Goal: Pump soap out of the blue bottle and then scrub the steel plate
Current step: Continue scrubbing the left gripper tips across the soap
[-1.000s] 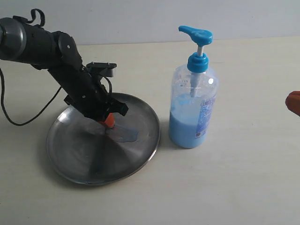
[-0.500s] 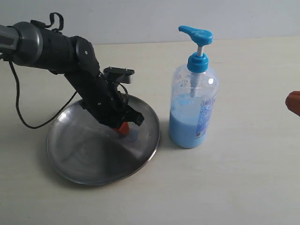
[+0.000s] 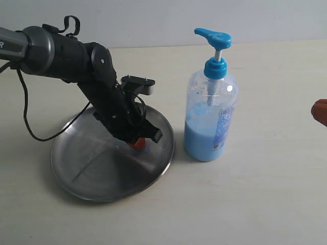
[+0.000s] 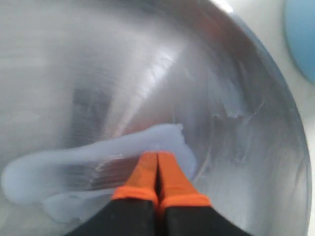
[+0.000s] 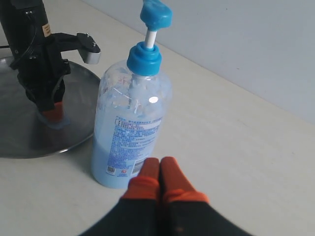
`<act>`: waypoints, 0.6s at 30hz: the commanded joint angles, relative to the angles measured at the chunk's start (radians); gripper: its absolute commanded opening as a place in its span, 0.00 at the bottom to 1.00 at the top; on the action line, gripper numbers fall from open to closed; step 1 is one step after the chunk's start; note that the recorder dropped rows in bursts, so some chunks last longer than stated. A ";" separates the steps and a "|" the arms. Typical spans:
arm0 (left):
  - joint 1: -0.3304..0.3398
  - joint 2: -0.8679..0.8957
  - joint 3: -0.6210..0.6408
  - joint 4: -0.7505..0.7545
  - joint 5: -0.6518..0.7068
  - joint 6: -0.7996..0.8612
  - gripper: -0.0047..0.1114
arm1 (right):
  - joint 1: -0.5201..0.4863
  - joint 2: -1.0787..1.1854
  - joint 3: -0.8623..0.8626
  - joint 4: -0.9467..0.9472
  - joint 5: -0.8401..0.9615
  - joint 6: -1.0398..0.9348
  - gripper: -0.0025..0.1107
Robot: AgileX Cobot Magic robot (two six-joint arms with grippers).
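Note:
The steel plate lies on the table at the left, and its scuffed surface fills the left wrist view. My left gripper is shut, its orange tips pressed into the pale blue soap, which is smeared in a streak across the plate. The blue bottle stands upright just right of the plate, about half full. My right gripper is shut and empty, hovering beside the bottle; only its orange tip shows at the right edge of the exterior view.
A black cable loops from the left arm down over the table beside the plate. The tabletop is pale beige, with a grey wall behind.
My left gripper has slid rightward across the plate toward its rim near the bottle, dragging the soap into a streak. The right gripper and bottle have not moved.

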 commanded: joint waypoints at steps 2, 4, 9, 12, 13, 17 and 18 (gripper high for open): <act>0.066 0.016 0.009 0.070 0.002 -0.022 0.04 | -0.003 -0.003 0.002 -0.005 -0.013 -0.005 0.02; 0.087 0.016 0.009 0.070 0.002 -0.026 0.04 | -0.003 -0.003 0.002 -0.005 -0.013 -0.005 0.02; 0.120 0.016 0.009 0.070 0.002 -0.030 0.04 | -0.003 -0.003 0.002 -0.005 -0.013 -0.005 0.02; 0.123 0.016 0.009 0.070 0.004 -0.037 0.04 | -0.003 -0.003 0.002 -0.005 -0.013 -0.005 0.02; 0.123 0.016 0.009 0.070 0.006 -0.037 0.04 | -0.003 -0.003 0.002 -0.007 -0.013 -0.005 0.02; 0.115 0.016 0.009 0.046 0.037 -0.037 0.04 | -0.003 -0.003 0.002 -0.007 -0.015 -0.005 0.02; 0.112 0.016 0.009 0.046 0.045 -0.037 0.04 | -0.003 -0.003 0.002 -0.007 -0.015 -0.005 0.02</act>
